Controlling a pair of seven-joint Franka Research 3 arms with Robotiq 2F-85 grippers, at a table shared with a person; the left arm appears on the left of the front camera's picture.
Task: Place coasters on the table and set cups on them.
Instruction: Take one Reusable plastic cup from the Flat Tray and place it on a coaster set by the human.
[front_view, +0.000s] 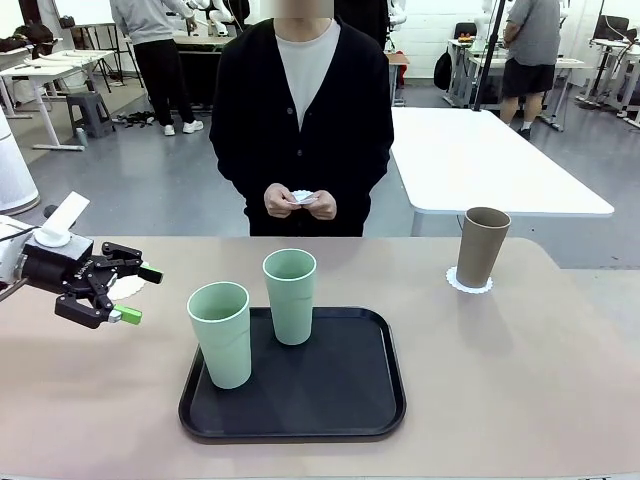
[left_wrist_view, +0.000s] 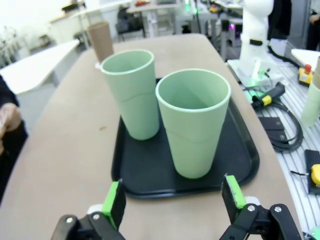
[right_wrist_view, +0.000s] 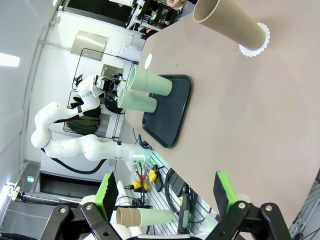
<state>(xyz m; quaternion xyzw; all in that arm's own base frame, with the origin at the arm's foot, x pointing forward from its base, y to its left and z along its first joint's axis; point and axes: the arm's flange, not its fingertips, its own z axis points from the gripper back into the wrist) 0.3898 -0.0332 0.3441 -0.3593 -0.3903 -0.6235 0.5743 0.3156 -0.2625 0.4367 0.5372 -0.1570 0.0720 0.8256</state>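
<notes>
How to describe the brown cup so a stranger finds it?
On the wide beige table, look right of the black rectangular tray, near the far edge. A tall taupe-brown matte tumbler stands there on a white scalloped coaster; both pale mint green tumblers stand on the tray.

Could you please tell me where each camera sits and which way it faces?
Front view: between the arms, looking across the table at the person holding a coaster; the open left gripper shows at left.
Left wrist view: on the left arm, looking past its own fingers at two mint cups on the black tray.
Right wrist view: on the right arm, rolled sideways, looking past the open right gripper toward the taupe cup.
All three share the tray and cups.
</notes>
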